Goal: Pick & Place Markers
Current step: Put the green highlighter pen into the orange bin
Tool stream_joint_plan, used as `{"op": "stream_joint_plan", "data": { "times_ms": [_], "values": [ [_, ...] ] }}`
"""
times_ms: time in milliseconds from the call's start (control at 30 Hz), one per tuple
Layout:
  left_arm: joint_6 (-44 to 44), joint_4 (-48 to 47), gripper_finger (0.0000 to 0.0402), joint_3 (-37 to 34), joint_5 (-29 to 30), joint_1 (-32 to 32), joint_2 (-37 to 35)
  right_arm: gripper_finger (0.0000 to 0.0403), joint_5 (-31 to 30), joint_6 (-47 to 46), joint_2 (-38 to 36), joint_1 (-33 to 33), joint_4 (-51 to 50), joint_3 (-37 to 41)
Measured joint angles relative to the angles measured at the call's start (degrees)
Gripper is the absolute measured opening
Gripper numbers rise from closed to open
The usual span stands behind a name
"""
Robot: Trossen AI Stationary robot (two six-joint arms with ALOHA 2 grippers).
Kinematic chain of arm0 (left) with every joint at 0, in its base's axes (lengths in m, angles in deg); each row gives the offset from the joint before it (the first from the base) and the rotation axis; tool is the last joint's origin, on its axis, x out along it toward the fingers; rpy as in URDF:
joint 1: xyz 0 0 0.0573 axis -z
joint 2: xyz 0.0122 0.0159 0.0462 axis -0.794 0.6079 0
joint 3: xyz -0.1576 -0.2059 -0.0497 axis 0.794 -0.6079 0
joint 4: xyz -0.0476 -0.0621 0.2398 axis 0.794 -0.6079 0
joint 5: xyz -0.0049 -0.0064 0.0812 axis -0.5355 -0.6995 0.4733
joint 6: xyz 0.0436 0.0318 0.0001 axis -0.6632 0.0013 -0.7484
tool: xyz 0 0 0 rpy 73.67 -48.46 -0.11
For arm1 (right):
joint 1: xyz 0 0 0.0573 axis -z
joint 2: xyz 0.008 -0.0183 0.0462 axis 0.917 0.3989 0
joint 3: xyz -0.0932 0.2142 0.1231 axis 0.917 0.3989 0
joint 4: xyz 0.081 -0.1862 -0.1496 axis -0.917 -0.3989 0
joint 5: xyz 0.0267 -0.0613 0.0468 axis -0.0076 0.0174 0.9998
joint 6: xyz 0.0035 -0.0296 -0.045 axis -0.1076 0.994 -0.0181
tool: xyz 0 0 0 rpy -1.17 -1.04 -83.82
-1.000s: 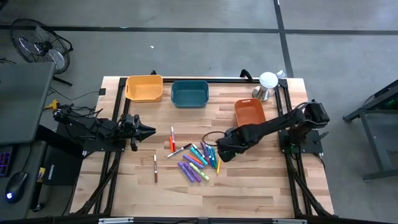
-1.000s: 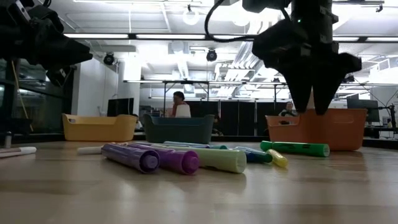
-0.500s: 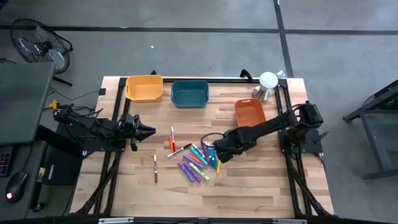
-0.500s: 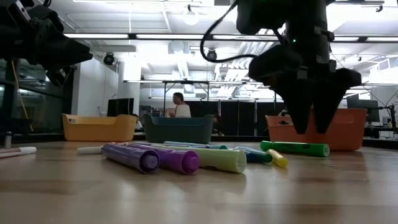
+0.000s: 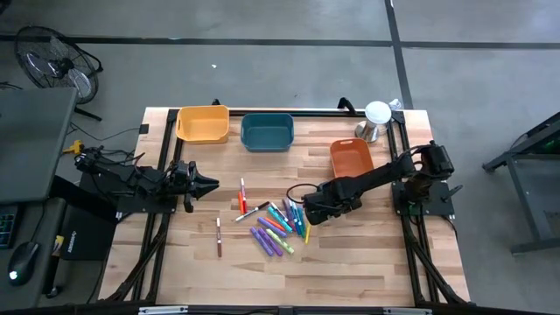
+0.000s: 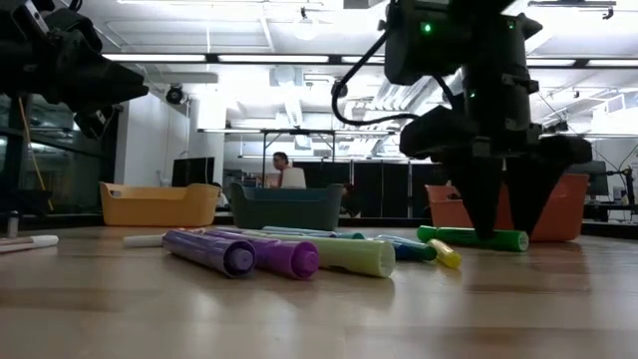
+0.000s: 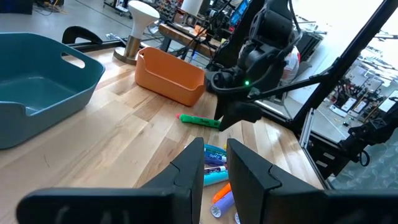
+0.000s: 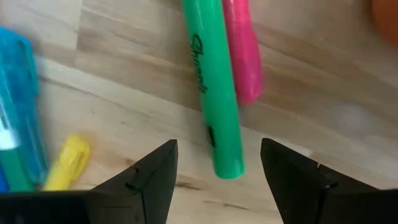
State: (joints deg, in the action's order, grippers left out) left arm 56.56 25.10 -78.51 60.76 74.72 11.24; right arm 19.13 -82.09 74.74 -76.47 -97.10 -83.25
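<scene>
From above, we see the markers (image 5: 278,223) scattered on the wooden table (image 5: 350,262) just below the middle of the frame, with a few strays to their left. The right gripper (image 5: 308,213) sits low at the right edge of that cluster. The left gripper (image 5: 210,184) waits at middle left, well apart from the markers. A yellow bin (image 5: 203,123), a teal bin (image 5: 267,131) and an orange bin (image 5: 351,157) line the upper part of the table.

At table height, we see the right gripper (image 6: 503,221) at right of centre, its fingers spread on either side of a green marker (image 6: 473,237); they hold nothing. Purple markers (image 6: 239,253) lie in the foreground. A person (image 6: 286,170) shows far behind.

From the left wrist, we see the left gripper (image 7: 214,167) at bottom centre, its fingers nearly together with a narrow gap and nothing between them.

From the right wrist, we see the green marker (image 8: 212,87) running from top centre down between the spread fingers (image 8: 152,180), a pink marker (image 8: 242,56) touching its right side, and a yellow marker (image 8: 65,163) at lower left.
</scene>
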Motion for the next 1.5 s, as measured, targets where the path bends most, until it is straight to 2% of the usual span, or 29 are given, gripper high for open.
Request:
{"op": "stream_joint_plan", "data": {
  "times_ms": [300,1033,1500],
  "values": [
    [0.0,0.0,0.0067,0.0,0.0,0.0,0.0,0.0202,0.3,0.1,-0.1,0.6,4.1,2.5],
    [0.0,0.0,0.0067,0.0,0.0,0.0,0.0,0.0067,2.1,5.7,-0.1,0.7,3.0,2.7],
    [0.0,0.0,0.0067,0.0,0.0,0.0,0.0,0.0064,6.6,6.1,0.0,0.6,3.4,0.5]
  ]
}}
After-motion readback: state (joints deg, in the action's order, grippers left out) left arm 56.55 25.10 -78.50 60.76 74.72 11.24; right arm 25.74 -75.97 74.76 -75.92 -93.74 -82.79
